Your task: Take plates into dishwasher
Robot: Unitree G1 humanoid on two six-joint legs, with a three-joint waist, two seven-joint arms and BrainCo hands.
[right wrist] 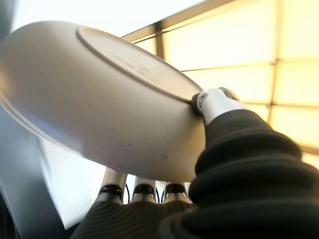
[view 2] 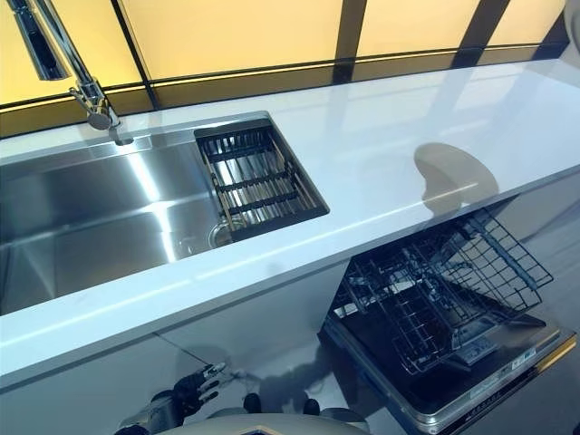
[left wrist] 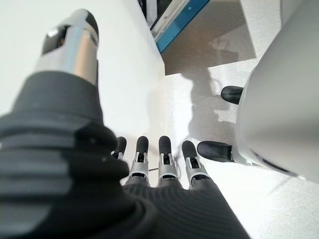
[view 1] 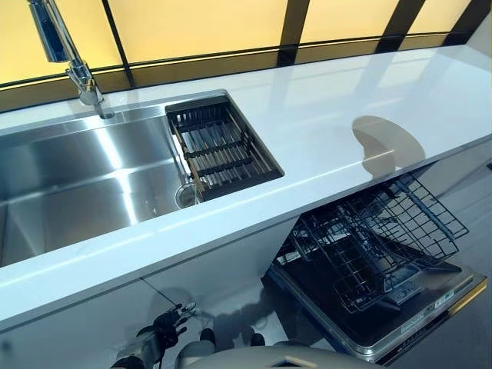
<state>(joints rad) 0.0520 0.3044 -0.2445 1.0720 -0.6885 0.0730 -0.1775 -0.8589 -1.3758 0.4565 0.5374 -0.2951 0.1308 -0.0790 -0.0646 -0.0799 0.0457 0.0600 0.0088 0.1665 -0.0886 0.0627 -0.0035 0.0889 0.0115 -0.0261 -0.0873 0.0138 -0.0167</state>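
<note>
My right hand [right wrist: 234,169] shows only in the right wrist view. It is shut on a white plate [right wrist: 94,94]: the thumb [right wrist: 215,102] presses on the foot ring of its underside and the fingers lie on the other side. The plate is tilted, with windows behind it. The dishwasher [view 1: 400,323] stands open below the counter at the lower right, and its dark wire rack [view 1: 377,238] is pulled out and empty. My left hand [view 1: 157,334] hangs low by the white cabinet front, fingers [left wrist: 167,159] straight and empty.
A white counter [view 1: 323,100] runs across the view with a round shadow near its front edge. A steel sink [view 1: 77,177] lies at the left with a dark wire drainer [view 1: 223,146] in its right end and a tap [view 1: 65,54] behind it. Windows line the back.
</note>
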